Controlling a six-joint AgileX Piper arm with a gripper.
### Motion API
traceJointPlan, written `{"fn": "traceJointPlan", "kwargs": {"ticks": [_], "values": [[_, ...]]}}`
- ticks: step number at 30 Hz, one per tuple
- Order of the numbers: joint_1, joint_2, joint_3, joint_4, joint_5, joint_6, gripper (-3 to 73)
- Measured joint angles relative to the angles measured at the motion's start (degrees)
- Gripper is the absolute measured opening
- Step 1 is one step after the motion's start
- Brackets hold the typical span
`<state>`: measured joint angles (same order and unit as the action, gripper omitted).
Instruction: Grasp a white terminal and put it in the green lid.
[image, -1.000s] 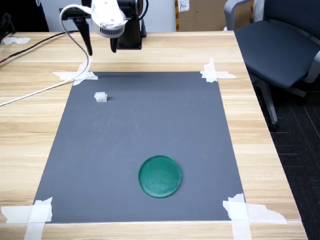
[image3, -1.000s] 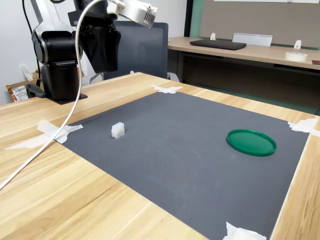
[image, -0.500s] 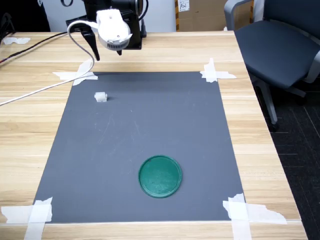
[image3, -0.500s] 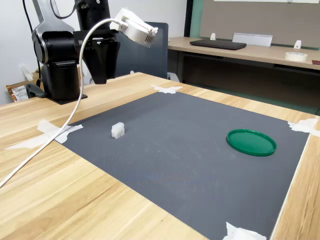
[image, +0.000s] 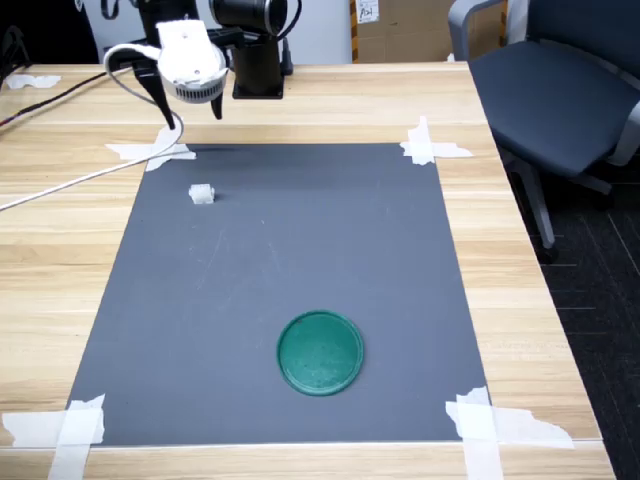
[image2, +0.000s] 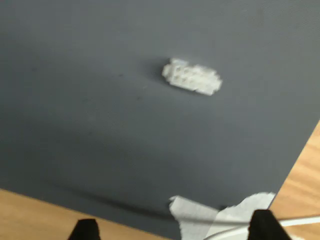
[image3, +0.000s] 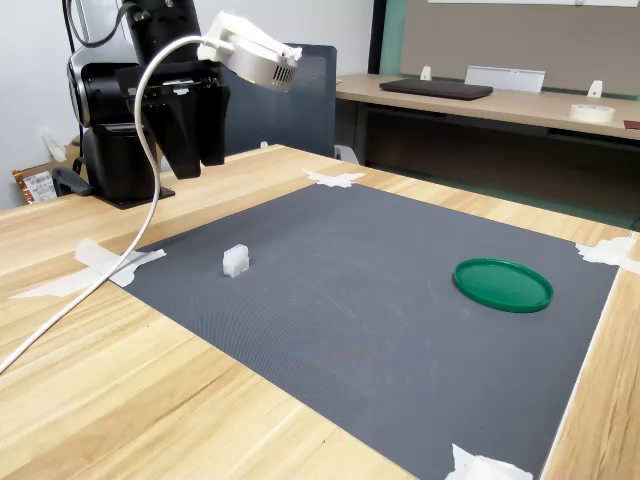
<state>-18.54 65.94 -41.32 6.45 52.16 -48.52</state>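
Over the last second I have swung the gripper (image: 183, 105) from beside the arm's black base toward the upper left of the first exterior view, so it now hangs over the taped corner of the mat, nearer the white terminal (image: 202, 194). To my eye that puts the approach under way, with the descent and the grasp not yet made. The fingers (image2: 266, 226) show only as two dark tips well apart at the lower edge of the wrist view, so I read them as released, with nothing between them. The terminal lies alone on the mat in the upper left of the first exterior view, a tiny translucent-white block with a ribbed, celled face. The green lid (image: 320, 352) sits well apart, lower centre in that view: a flat, smooth, round disc with a shallow rim. The grey mat (image: 300, 240) looks finely woven and matte, held to the pale wood-grain bench (image: 520, 260) by crumpled white tape (image: 430, 145).
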Motion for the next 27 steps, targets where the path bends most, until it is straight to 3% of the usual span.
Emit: {"fn": "traceJointPlan", "kwargs": {"ticks": [11,27], "values": [[0.01,7.21,0.00,0.46,-7.48,-3.69,57.2],[0.01,15.02,-2.45,2.93,-10.48,-7.54,56.5]]}}
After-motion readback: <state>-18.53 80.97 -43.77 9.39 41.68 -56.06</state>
